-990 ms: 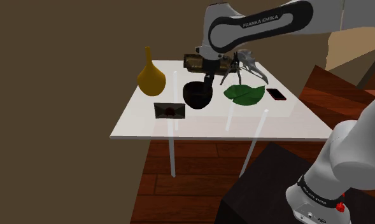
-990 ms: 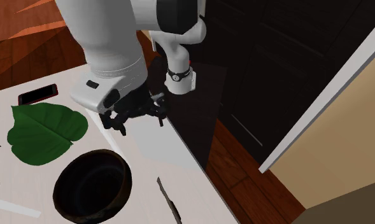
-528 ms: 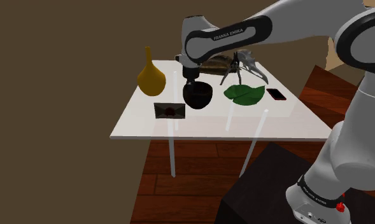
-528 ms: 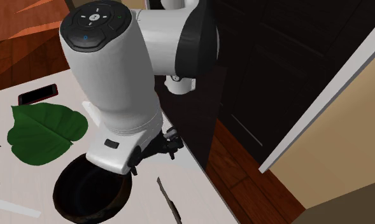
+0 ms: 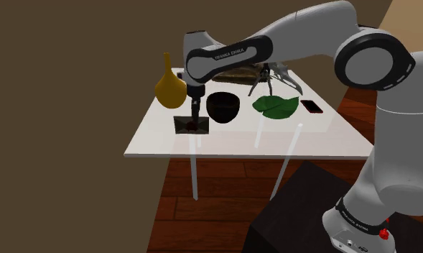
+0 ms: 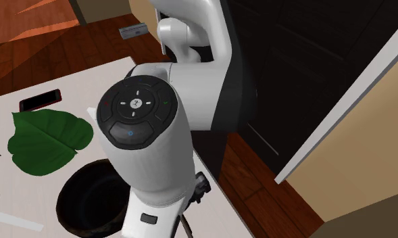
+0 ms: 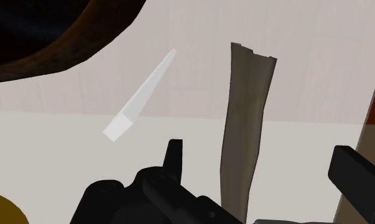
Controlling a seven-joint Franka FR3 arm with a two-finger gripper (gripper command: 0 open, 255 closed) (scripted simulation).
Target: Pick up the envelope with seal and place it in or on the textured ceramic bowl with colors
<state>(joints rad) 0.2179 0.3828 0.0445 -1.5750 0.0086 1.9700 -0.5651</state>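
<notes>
The tabletop point(image 5: 238, 140) is seen in the shoulder view from some way off, from beside and behind the stand point(image 5: 296, 215), looking down and across it. The second exterior view is taken from much nearer, steeply downward over the tabletop's edge, with the arm point(image 6: 150, 155) close before the lens. The dark bowl point(image 5: 222, 106), green leaf point(image 5: 276, 106) and phone point(image 5: 312, 106) are shared by both. The wrist view is taken low and very near, looking down onto the tabletop, beside the bowl's rim.

A white table point(image 5: 238, 142) on thin pale legs stands over a dark wooden floor point(image 5: 224, 203). On it sit a mustard-yellow long-necked vase point(image 5: 170, 87), a green leaf point(image 5: 276, 106) and, just beside the leaf, a red phone point(image 5: 312, 106).
</notes>
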